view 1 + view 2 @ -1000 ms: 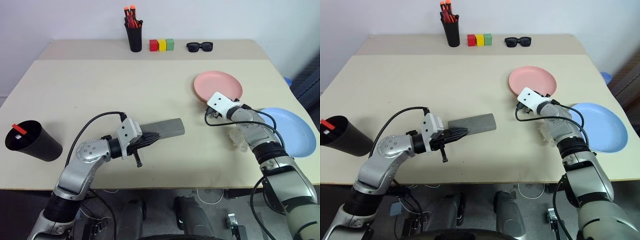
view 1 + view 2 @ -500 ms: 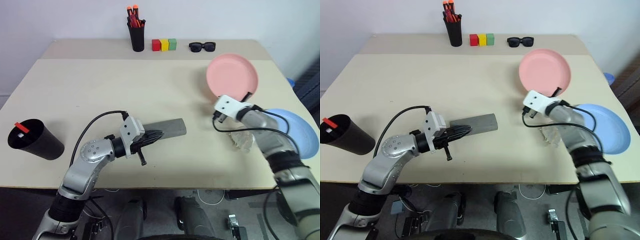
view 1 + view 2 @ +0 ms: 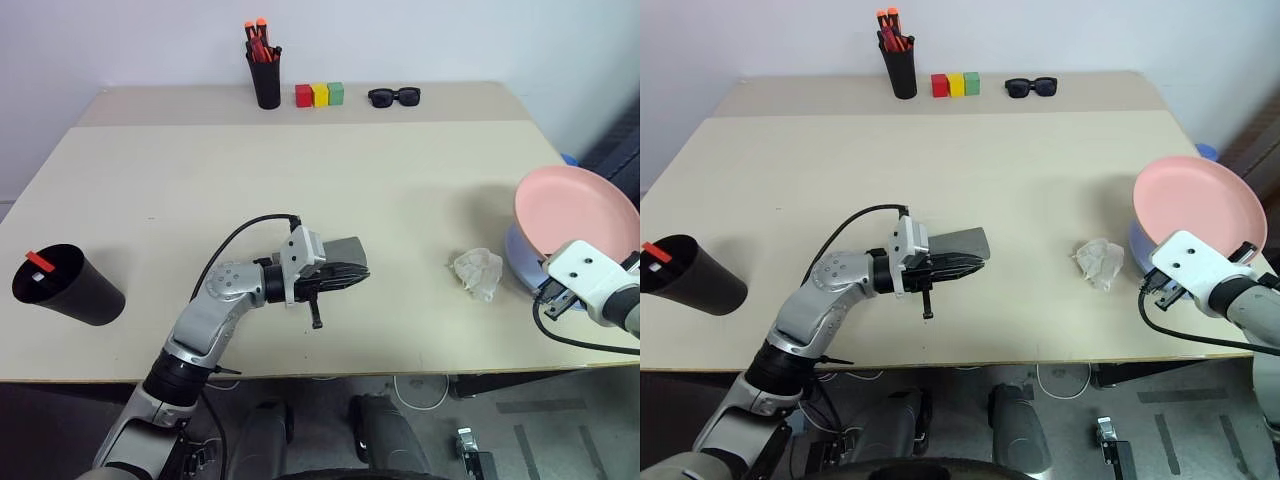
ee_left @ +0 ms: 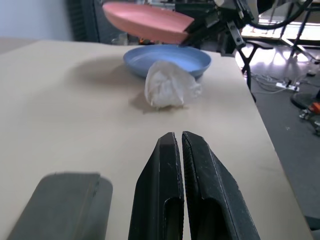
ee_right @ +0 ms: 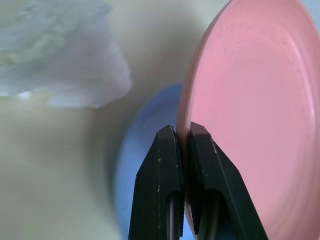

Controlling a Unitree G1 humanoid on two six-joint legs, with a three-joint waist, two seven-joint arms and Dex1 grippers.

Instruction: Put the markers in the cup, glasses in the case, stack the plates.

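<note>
A salmon-pink plate (image 3: 575,208) over a light blue plate (image 4: 167,58); a crumpled, translucent whitish wad (image 3: 477,271); a plain beige table (image 3: 200,180). A dark grey case (image 3: 343,249); black fingers (image 4: 170,195) on both grippers; a plain black cup (image 3: 60,285) with a red-ended marker (image 3: 38,260). At the rear, red, yellow and green blocks (image 3: 320,94); black sunglasses (image 3: 393,96); a black holder (image 3: 266,80) of orange-capped red markers (image 3: 257,38).

Matt pink plate (image 3: 575,208), crinkled clear plastic wrap (image 3: 477,272).
</note>
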